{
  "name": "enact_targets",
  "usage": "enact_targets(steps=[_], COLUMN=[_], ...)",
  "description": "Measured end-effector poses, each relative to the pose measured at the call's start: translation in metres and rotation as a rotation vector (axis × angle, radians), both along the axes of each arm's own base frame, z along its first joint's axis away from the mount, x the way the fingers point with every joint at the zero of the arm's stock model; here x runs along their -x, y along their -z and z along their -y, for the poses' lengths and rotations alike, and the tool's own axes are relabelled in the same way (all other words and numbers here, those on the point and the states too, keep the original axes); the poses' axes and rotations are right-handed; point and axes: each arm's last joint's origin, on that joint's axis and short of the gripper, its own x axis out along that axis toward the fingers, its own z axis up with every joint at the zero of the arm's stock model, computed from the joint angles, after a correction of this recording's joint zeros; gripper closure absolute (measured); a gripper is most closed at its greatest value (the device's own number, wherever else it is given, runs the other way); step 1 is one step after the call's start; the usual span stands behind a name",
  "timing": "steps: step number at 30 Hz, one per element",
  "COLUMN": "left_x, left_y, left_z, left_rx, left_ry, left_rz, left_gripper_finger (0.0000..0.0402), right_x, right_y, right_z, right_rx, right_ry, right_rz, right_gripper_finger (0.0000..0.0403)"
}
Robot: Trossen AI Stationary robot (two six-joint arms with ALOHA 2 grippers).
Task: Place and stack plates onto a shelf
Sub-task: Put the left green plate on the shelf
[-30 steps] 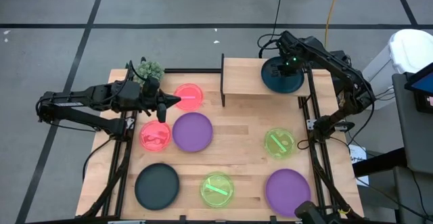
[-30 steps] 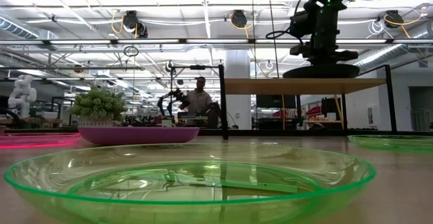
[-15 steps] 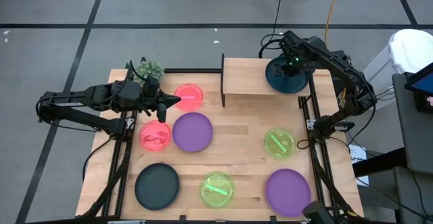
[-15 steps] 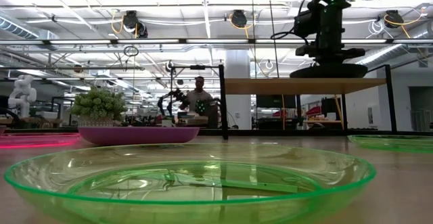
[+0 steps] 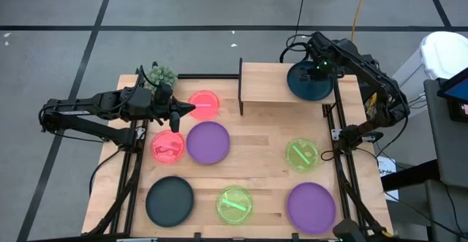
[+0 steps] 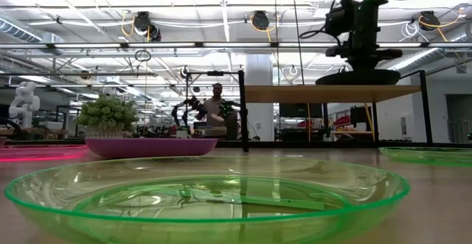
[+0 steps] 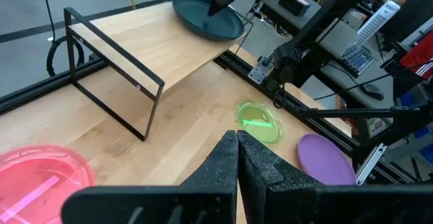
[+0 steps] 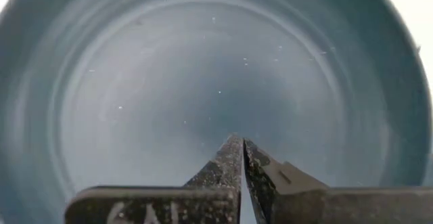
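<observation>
A dark teal plate (image 5: 309, 81) lies flat on the right end of the light-wood shelf (image 5: 263, 82) at the table's far side. My right gripper (image 5: 319, 68) is shut and stands over the plate's middle; the low view (image 6: 366, 65) shows it pointing down onto the plate. My left gripper (image 5: 191, 109) is shut and empty, held at the left edge of a pink-red plate (image 5: 204, 104). On the tabletop lie another pink-red plate (image 5: 168, 148), two purple plates (image 5: 208, 141) (image 5: 311, 207), two green plates (image 5: 301, 154) (image 5: 234, 205) and a second teal plate (image 5: 170, 201). My right gripper has its shut fingertips (image 8: 238, 149) just above the teal plate's inner floor (image 8: 223, 95), near its middle. The fingers come from above, pointing down. The plate lies flat on the shelf top.
A small spiky green plant (image 5: 161, 74) stands at the far left corner. The shelf's dark side panel (image 5: 240, 87) stands upright at its left end. Dark rails run along both table sides. A person (image 6: 216, 104) shows in the room beyond the table.
My right gripper has gone a little toward the table's right edge, and the teal plate under it has slid along the shelf top the same way, staying flat.
</observation>
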Motion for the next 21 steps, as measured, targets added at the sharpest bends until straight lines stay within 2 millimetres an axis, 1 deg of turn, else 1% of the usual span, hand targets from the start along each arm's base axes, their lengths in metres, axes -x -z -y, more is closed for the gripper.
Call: enact_targets(steps=[3, 7, 10, 15, 21], left_x=[0.000, 0.001, 0.003, 0.009, 0.019], left_y=[0.000, 0.001, 0.005, 0.016, 0.028], left_z=[0.000, 0.000, -0.001, -0.006, -0.012], left_rx=[0.004, 0.005, 0.038, 0.108, 0.189], left_ry=[-0.002, -0.003, -0.040, -0.120, -0.219], left_rz=[0.001, -0.014, -0.050, -0.154, -0.277], left_gripper_finger=[0.0400, 0.0400, 0.0400, 0.0400, 0.0400], right_x=[0.005, 0.008, 0.007, -0.001, -0.017], right_y=[-0.011, -0.029, -0.042, -0.062, -0.075], right_z=[-0.008, -0.028, -0.050, -0.091, -0.133], right_rx=[0.037, 0.082, 0.106, 0.139, 0.176], right_ry=[0.014, 0.019, 0.038, 0.054, 0.021], right_rz=[0.036, 0.126, 0.192, 0.325, 0.466], right_gripper_finger=[0.0403, 0.0403, 0.0403, 0.0403, 0.0403])
